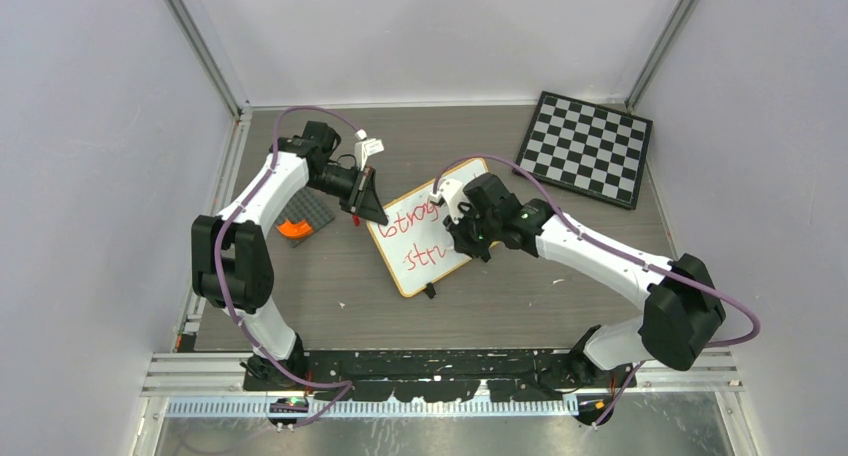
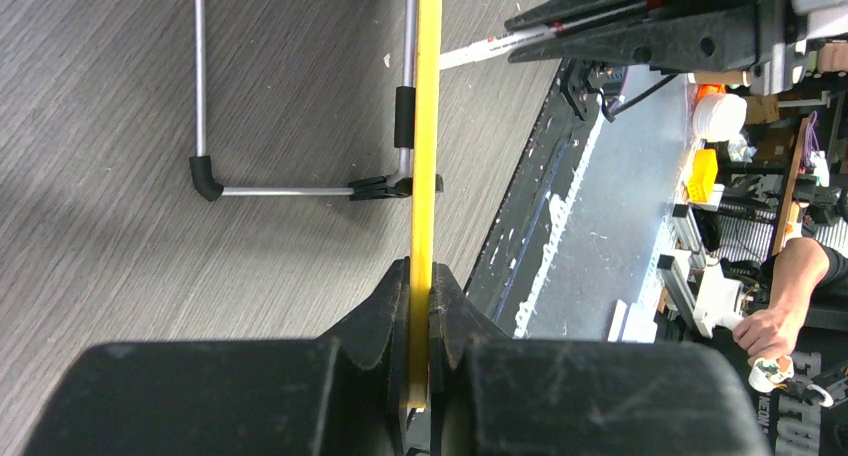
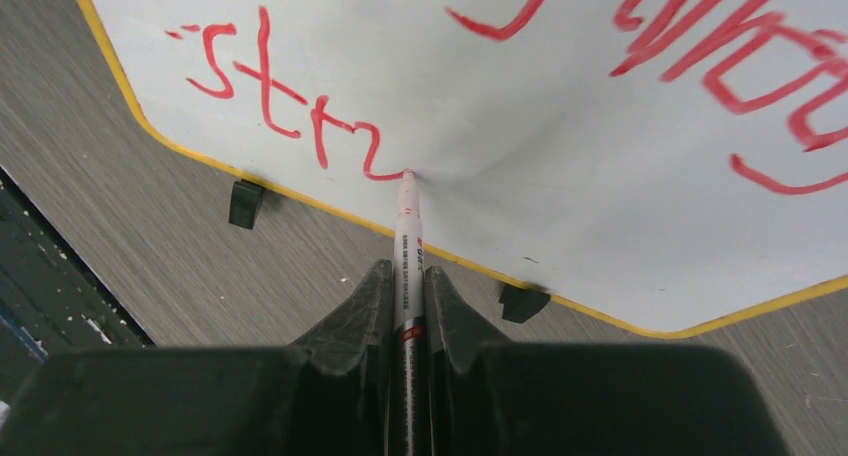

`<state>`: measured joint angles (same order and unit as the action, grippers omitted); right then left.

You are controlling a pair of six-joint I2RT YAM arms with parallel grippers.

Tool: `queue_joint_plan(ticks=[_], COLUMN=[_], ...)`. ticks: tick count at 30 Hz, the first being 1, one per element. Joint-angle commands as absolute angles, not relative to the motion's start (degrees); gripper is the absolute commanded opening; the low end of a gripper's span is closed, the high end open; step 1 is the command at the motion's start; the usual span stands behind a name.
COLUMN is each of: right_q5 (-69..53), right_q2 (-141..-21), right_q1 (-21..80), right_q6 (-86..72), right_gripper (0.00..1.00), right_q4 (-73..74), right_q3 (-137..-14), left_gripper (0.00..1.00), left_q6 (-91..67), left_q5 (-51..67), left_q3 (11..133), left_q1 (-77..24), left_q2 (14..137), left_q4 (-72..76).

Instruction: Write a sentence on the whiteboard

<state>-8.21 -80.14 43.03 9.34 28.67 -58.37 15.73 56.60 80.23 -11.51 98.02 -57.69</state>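
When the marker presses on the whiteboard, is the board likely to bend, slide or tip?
The whiteboard looks thin edge-on, so it may flex slightly. Resting on a thin wire stand and small feet, it would probably tip or slide alone. The left gripper, shut on its rim, likely steadies it against the marker.

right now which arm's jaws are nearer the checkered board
Right. The right arm, its jaws holding a marker on the whiteboard, has the checkered board just beyond to the right; the left arm clamps the whiteboard's left edge, farther off.
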Motion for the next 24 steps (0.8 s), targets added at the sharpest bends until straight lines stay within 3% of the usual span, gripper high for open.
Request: queue_joint_plan(ticks=[1,24], right_q5=[-6.0,-7.7], right_q2=[-78.7,-78.6], right_q1=[41.8,41.9], right_q6=[11.1,10.7], right_gripper=[0.00,0.00], right_q4=[26.9,26.6], right_q3=[-62.7,-56.8], left_gripper=[0.00,0.00], left_q6=[15.2,15.5], left_q5=[52.9,52.7], left_q3=[81.2,81.0], left_q1=[-11.6,-11.6], left_q2=[98.1,98.4], left_q4=[-58.6,-58.6])
